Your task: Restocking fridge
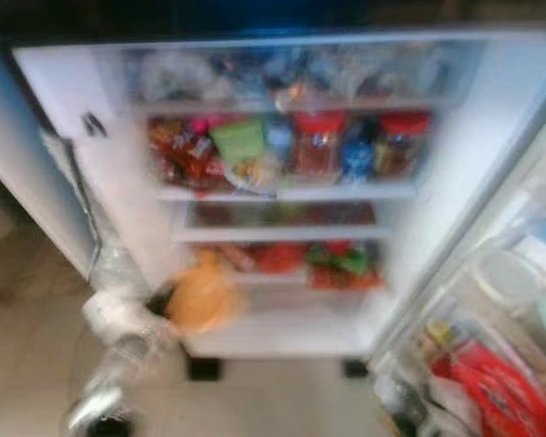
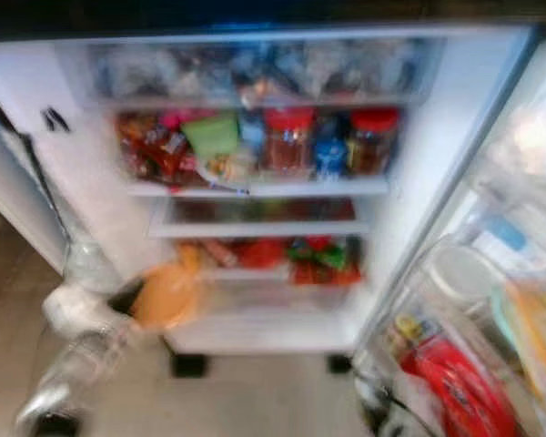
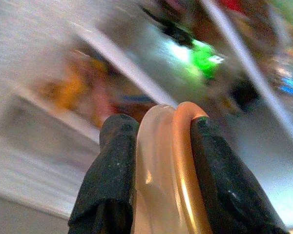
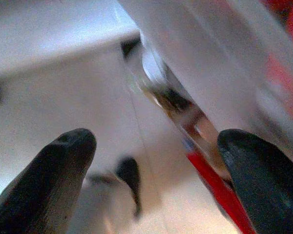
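Open fridge [image 1: 491, 137], its shelves crowded with packets, bags and two red-lidded jars [image 1: 317, 144]. Left gripper [image 3: 158, 129] clamps an orange container [image 1: 200, 298] before the lower shelf; right gripper [image 4: 156, 146] fingers spread, empty.

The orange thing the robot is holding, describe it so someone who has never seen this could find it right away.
Start at the open fridge and drop to its lowest shelf level on the robot's left. There the left tool is shut on the orange object, rounded and blurred. It is plain orange, unlike the red-lidded jars higher up.
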{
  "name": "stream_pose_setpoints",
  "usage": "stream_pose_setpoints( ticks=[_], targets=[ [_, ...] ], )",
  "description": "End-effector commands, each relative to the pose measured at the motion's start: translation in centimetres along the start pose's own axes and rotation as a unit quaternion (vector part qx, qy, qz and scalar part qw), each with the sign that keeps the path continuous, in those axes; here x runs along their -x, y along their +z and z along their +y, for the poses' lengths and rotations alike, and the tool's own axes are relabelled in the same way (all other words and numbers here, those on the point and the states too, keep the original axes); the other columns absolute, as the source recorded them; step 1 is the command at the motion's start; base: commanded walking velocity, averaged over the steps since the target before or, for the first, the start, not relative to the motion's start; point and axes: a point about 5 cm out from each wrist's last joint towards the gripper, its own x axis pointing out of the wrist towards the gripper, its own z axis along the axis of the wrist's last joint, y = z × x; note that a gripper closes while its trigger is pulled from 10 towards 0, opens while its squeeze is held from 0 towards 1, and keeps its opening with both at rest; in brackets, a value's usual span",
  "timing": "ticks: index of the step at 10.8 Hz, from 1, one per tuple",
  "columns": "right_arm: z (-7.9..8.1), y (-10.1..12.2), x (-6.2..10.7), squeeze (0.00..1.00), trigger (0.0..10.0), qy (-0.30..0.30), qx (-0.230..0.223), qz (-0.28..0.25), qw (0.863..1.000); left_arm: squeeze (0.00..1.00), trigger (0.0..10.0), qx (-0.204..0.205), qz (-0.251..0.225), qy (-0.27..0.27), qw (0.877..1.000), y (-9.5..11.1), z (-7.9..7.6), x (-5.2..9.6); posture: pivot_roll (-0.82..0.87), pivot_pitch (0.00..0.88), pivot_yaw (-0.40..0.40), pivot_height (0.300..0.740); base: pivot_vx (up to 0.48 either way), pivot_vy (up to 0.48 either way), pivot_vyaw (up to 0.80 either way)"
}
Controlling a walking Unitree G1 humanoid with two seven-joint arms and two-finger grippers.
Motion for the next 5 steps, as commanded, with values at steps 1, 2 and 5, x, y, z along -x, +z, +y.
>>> stream_pose_setpoints(
  ticks=[1,2,5],
  targets=[
    [1.21,1.02,-0.31,0.0,10.0,0.014,-0.004,-0.016,1.0,0.0,10.0,-0.011,-0.015,0.014,1.0,1.51,1.09,0.51,0.0,0.091,0.003,0.74,0.277,0.0,0.0],
    [1.25,0.97,-0.31,0.0,10.0,0.014,-0.006,-0.015,1.0,0.0,10.0,-0.012,-0.012,0.01,1.0,1.48,0.97,0.39,0.0,0.092,0.003,0.74,0.277,0.0,0.0],
    [1.32,0.85,-0.31,0.0,10.0,0.017,-0.007,-0.013,1.0,0.0,10.0,-0.01,-0.001,-0.004,1.0,1.34,0.59,0.08,0.0,0.094,0.005,0.74,0.277,0.0,0.0]
  ],
)
